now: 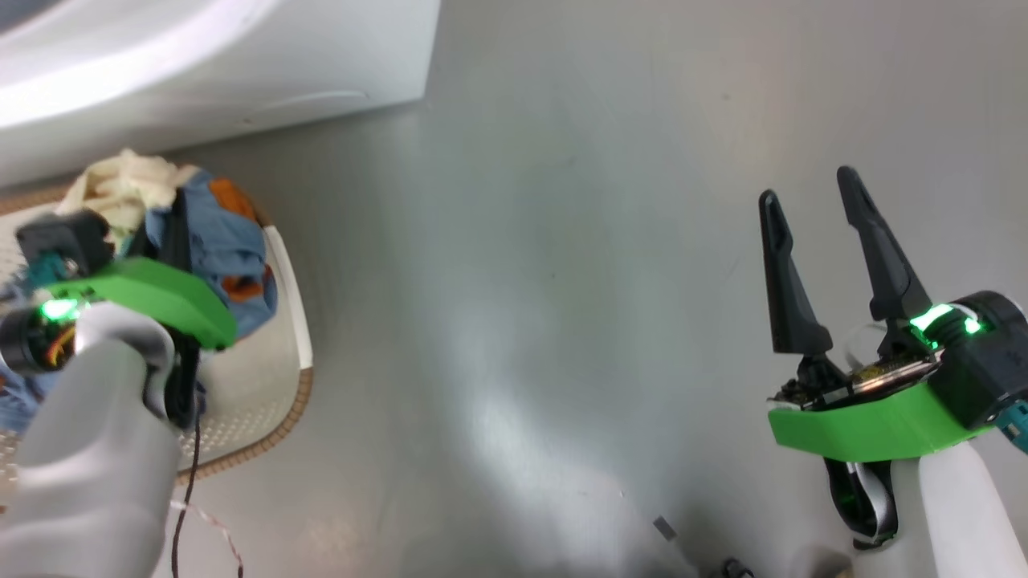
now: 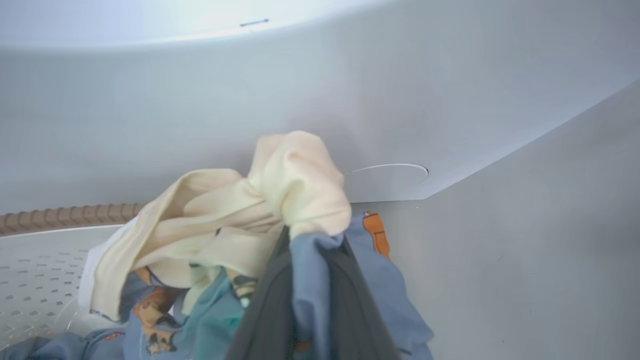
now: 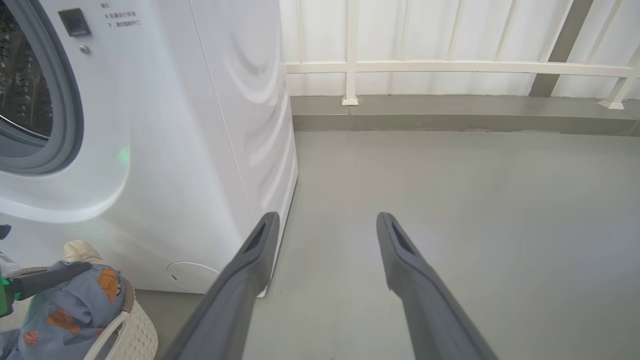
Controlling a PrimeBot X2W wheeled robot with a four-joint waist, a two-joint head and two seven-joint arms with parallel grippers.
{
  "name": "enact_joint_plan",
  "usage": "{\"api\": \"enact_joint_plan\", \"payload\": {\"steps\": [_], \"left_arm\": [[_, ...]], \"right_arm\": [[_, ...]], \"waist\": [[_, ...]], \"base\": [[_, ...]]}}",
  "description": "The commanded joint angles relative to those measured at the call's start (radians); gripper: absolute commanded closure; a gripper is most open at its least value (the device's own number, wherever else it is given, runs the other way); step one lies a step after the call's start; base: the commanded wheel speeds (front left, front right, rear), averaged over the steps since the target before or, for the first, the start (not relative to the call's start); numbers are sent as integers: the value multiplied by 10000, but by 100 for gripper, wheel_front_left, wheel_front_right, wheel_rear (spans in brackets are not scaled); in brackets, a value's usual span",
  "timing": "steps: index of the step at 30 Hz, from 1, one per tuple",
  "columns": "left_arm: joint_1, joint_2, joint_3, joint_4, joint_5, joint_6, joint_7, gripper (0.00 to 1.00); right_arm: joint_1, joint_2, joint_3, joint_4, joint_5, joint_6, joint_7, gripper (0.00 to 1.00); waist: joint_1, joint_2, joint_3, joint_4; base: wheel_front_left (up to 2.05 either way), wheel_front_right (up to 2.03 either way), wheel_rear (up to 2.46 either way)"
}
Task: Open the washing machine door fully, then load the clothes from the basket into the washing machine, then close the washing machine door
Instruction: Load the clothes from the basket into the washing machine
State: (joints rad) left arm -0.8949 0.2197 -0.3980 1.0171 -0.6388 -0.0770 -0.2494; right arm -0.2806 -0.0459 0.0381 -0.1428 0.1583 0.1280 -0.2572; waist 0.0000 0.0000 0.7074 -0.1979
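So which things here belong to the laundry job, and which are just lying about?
Job: washing machine, basket, blue printed clothes pinched by the left gripper, cream cloth.
Lying about: white railing, grey floor, small scrap, idle open right gripper.

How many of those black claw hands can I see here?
2. The left gripper is pinching clothes in the basket; the right gripper hangs open over the floor.

you stand in a home laundry corner: a white washing machine [image 3: 165,150] sits on a bare grey floor [image 3: 450,200] beside a white railing [image 3: 450,66].
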Motion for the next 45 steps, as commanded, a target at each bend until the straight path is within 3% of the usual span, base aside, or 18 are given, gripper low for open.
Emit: {"api": "enact_joint_plan", "payload": {"steps": [1,13,28,34,45], "left_arm": [[532,320,333,-387,333,181,-121,100],[2390,312,1445,-2585,2399,859,-123,100],[6178,139,3030,-7502,3915,1651,-123,100],[7688,39,3052,-8802,4233,1845,-124,100],[9317,5,2779,-9855,4374,2163,237,100]], "right_arm": [[453,-43,172,-144,-108,27,-45,0],[909,-43,113,522,-250,27,-45,0],[1741,-43,-165,1525,-538,27,-45,0],[2304,-43,-253,1809,-581,27,-45,0],[3127,-43,-326,1652,-581,27,152,0]], "waist": [[0,0,-620,254],[0,0,-2231,625],[0,0,-4562,1523],[0,0,-5572,1747],[0,0,-6750,1846]], "base": [[0,0,0],[0,0,0],[0,0,0],[0,0,0],[0,0,0]]}}
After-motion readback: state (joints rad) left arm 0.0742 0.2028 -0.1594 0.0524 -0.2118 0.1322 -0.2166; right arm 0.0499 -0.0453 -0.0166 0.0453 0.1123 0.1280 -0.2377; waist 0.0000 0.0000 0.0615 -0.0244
